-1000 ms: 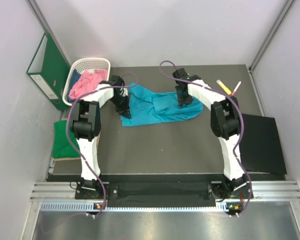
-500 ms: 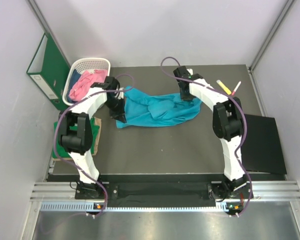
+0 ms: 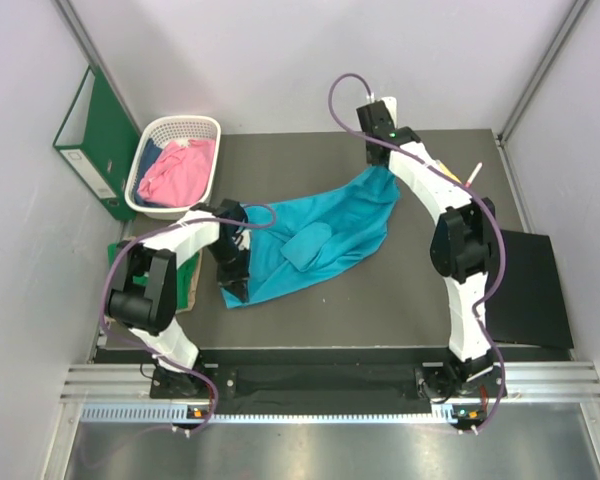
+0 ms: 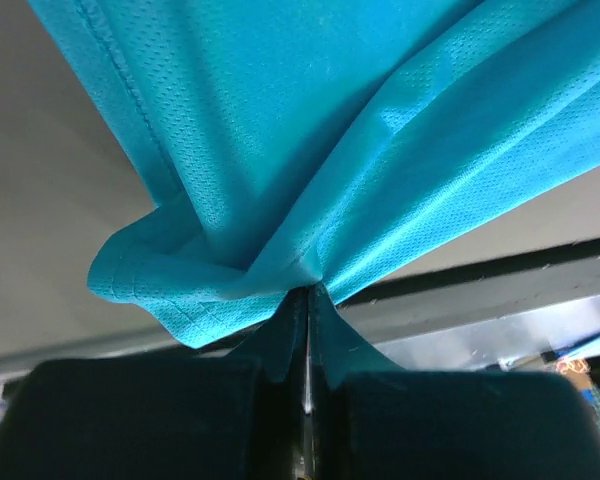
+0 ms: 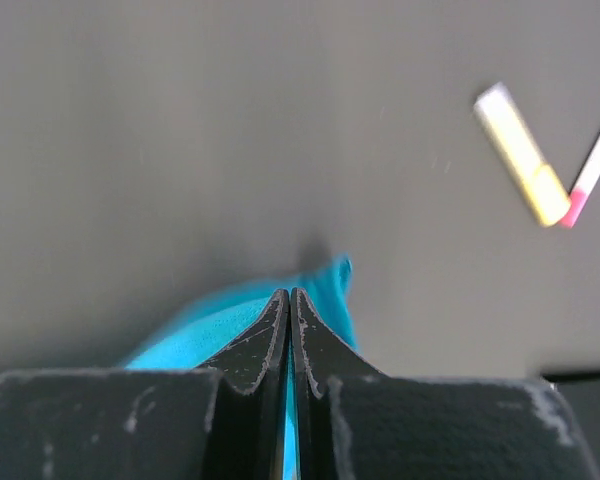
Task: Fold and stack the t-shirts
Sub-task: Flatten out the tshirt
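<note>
Top view: teal-blue mesh-fabric short-sleeved t-shirt [image 3: 325, 230] lay spread diagonally across the dark grey table mat [image 3: 380, 300], pulled out between the two arms. Left gripper [image 3: 233, 288] sat at the shirt's near-left corner, right gripper [image 3: 383, 167] at its far-right corner. Finger gap was too small to read from here. Crumpled pink t-shirt [image 3: 177, 170] lay in the white plastic lattice basket [image 3: 202, 122] at the far-left of the table. Green t-shirt [image 3: 118, 262] lay at the left table edge, partly hidden behind the left arm. Rigid green ring binder [image 3: 92, 135] leaned on the left wall beside the basket.

Left wrist view: left gripper [image 4: 306, 300] had its black fingers [image 4: 276, 345] pressed fully together, pinching a gathered fold of the teal-blue shirt [image 4: 330, 130]. Cloth fanned up and away from the pinch.

Right wrist view: right gripper [image 5: 289, 300] was likewise closed tight, with a thin edge of teal cloth [image 5: 225, 322] caught between the fingers. A yellow marker [image 5: 521, 152] and a pink-tipped white pen [image 5: 596, 160] lay on the mat [image 5: 180, 120] to the upper right, well apart from the shirt.
</note>
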